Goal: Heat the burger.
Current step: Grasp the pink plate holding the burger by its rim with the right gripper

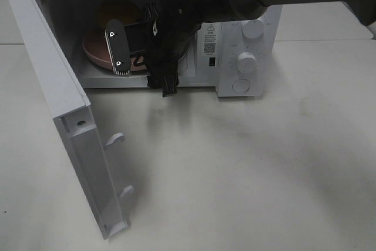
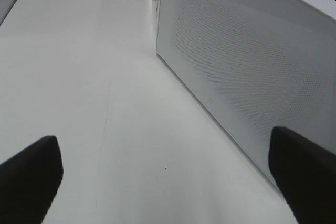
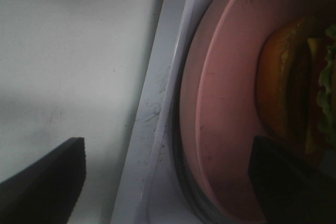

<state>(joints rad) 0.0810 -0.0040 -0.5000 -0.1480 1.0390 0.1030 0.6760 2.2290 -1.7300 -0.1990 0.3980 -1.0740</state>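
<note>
The burger (image 3: 294, 93) is seen resting on the pink plate (image 3: 220, 114) inside the open microwave (image 1: 247, 57) — ready for heating — while the right gripper (image 3: 168, 177), spread wide and empty, is held at the opening.

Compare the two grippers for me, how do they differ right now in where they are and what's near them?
The right gripper is at the mouth of the open microwave, by the pink plate carrying the burger; the left gripper hangs over bare table beside the microwave's open door. The right gripper shows in the high view; the left gripper does not. Both are open and hold nothing.
</note>
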